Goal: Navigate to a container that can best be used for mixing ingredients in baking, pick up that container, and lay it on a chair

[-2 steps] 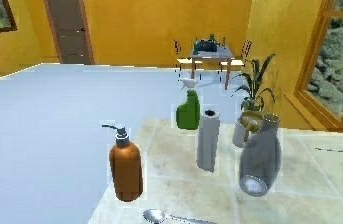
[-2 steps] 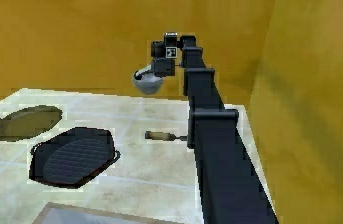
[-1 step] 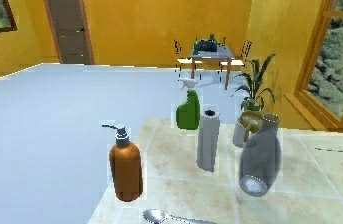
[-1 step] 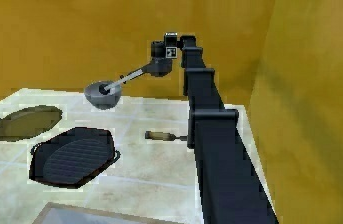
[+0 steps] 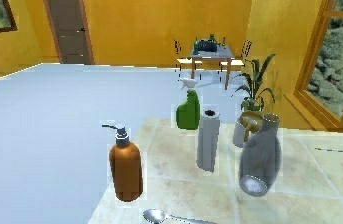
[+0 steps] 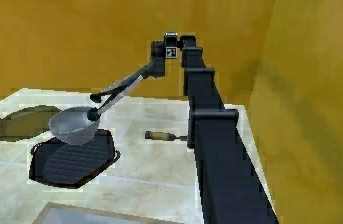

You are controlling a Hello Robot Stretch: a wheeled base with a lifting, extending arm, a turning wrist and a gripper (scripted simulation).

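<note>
Room: yellow walls and a pale floor, with a brown door (image 5: 71, 30) at the far left of the forward view and a wood-framed window (image 5: 341, 60) at its right.
Far end: a wooden table (image 5: 211, 63) stood with a chair (image 5: 246, 48) beside it, well apart from the countertop.
Countertop: a pale tiled surface (image 5: 309, 165) filled the near part of the forward view.
Left edge of countertop: a brown pump bottle (image 5: 126, 165) stood upright.
Far edge of countertop: a green spray bottle (image 5: 188, 108) stood near a white paper roll (image 5: 208, 140), a grey vase (image 5: 259, 155) and a leafy potted plant (image 5: 254, 85).
Near edge of countertop: a spoon (image 5: 159, 216) lay flat.
Arm: in the arm side view a dark bar (image 6: 214, 130) reached out over the countertop.
Gripper: its fingers (image 6: 99, 100) pointed down and toward the view's left, ending at the bowl's rim.
Bowl: a grey metal bowl (image 6: 76, 124) sat at the fingertips, above or perhaps on a black tray-like thing (image 6: 74, 167) toward the countertop's left edge.
Grasp: I could not tell whether the gripper held the bowl.
Nearby: a dark round disc (image 6: 21, 122) lay just left of the bowl, and a small brown object (image 6: 161, 135) lay beside the arm.
</note>
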